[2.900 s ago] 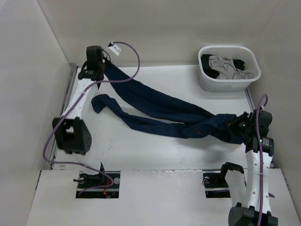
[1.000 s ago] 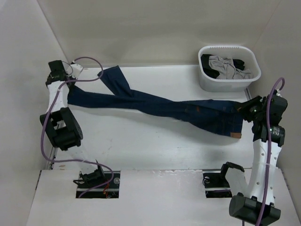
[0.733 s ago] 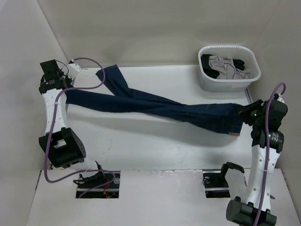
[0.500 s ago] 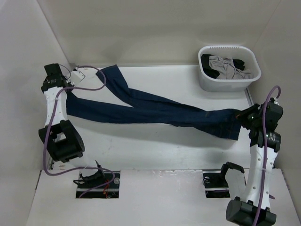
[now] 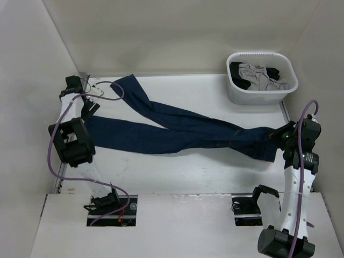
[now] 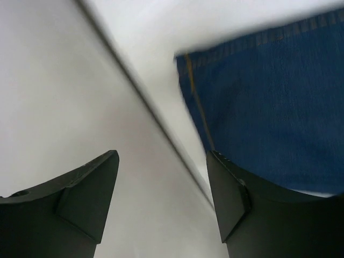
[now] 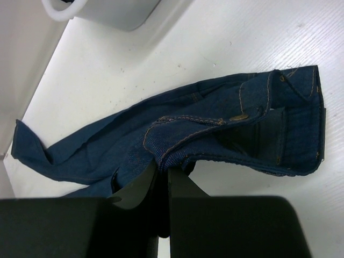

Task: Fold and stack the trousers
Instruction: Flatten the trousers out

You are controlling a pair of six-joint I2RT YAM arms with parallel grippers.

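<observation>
The dark blue trousers (image 5: 177,126) lie stretched across the table, the two legs crossing and reaching to the left, the waist at the right. My right gripper (image 5: 277,134) is shut on a fold of the waistband (image 7: 215,134) next to the brass button, the jaws (image 7: 163,166) pinching the denim well above the table. My left gripper (image 5: 88,109) is open and empty at the table's left edge; in the left wrist view its fingers (image 6: 161,156) frame the wall and table edge, with a trouser-leg hem (image 6: 269,107) lying just to the right.
A white plastic basket (image 5: 236,94) with grey and black clothes stands at the back right; its corner shows in the right wrist view (image 7: 107,13). White walls close in on the left, the back and the right.
My left gripper has let go of the leg hem and drawn back along the left edge. That leg has dropped flat onto the table. My right gripper still holds the waist.
</observation>
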